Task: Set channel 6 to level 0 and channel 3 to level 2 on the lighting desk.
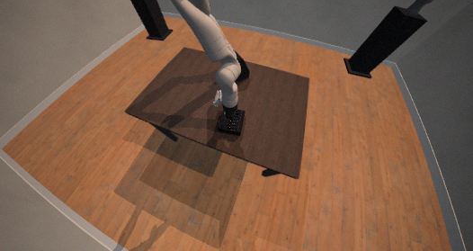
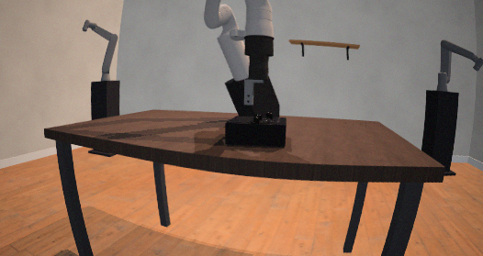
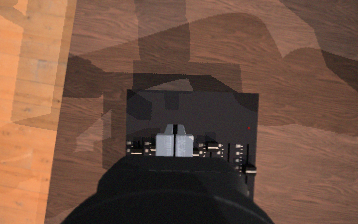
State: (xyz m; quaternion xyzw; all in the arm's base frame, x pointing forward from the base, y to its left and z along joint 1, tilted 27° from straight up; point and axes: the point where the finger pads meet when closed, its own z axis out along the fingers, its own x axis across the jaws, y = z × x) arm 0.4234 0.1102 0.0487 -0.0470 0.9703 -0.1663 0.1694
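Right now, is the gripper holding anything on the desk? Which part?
Nothing is held. The gripper is shut, its fingers pressed together with no fader cap between them, poised over the lighting desk near its fader row.

The arm (image 1: 211, 34) is built of smooth, rounded, off-white links joined by bulbous joint housings, with no cables or markings seen on the shells. A small pale grey bracket (image 2: 248, 91) with two dark dots is fixed at the side of the wrist, above which a black cylindrical collar (image 2: 258, 45) is fitted. The hand (image 3: 174, 141) is formed of a broad, rounded black body and two blocky, light grey fingers, closed with only a thin dark seam between them.
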